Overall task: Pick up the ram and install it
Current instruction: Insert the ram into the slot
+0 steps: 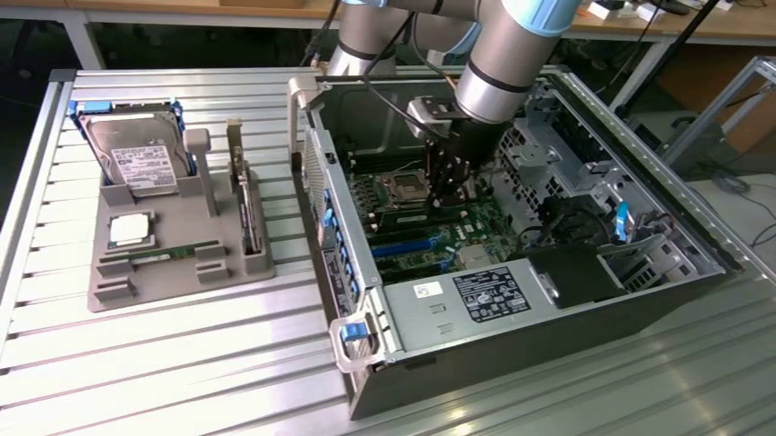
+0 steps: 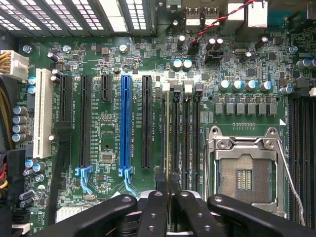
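We're looking at a ribbed silver metal table point(image 1: 182, 363), and lying open on it is a big dark grey computer case point(image 1: 582, 309) with its green motherboard point(image 1: 419, 227) exposed. To the exterior view's left sits a grey moulded parts tray point(image 1: 182, 272), carrying a boxy silver hard drive with a white label point(image 1: 144, 159) and, just below it, a square silver processor chip point(image 1: 130, 230).

The grey-and-blue robot arm point(image 1: 510, 64) reaches down into the case, and its black claw point(image 1: 452, 186) is low over the board beside the empty silver processor socket point(image 2: 245, 170).

Up close from the wrist, we see the claw point(image 2: 167, 190) pinched narrow on the long thin green ram stick point(image 2: 167, 143), seen edge-on. The stick stands upright on its edge and runs along the first of the black memory slots point(image 2: 185, 138), between the long black expansion slot point(image 2: 146, 123) and the socket. We can't tell whether it is pressed fully home. A bright blue expansion slot point(image 2: 125, 123) lies further off, between black ones.
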`<state>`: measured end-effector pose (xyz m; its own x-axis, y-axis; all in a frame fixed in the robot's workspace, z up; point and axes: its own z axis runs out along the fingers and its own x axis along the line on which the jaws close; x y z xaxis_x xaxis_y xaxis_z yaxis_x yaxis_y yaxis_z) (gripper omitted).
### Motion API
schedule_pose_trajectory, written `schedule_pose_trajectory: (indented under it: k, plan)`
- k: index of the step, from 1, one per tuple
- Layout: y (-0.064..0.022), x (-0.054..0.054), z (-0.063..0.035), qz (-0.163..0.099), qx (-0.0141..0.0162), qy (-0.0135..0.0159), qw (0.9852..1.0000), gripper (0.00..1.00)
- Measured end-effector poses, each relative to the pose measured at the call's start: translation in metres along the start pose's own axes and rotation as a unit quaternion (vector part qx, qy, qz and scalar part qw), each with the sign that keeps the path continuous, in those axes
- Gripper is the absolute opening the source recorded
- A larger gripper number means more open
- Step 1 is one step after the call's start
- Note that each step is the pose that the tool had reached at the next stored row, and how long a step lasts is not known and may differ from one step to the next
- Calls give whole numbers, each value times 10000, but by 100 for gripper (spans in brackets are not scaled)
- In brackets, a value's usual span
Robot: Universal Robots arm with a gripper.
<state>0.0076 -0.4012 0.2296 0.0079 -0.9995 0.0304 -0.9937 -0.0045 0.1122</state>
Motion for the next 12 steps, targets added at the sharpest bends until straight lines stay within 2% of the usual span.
schedule_pose_trajectory:
  k: [5, 6, 7, 10, 12]
  plan:
    - [-1, -1, 2, -1, 1, -3, 10000, 13]
    - [-1, 0, 2, 0, 1, -2, 10000, 20]
    - [0, 0, -4, 2, 0, 0, 10000, 20]
    - [18, 2, -115, 3, 12, -1, 10000, 20]
    - [25, 0, -156, 3, 17, -2, 10000, 20]
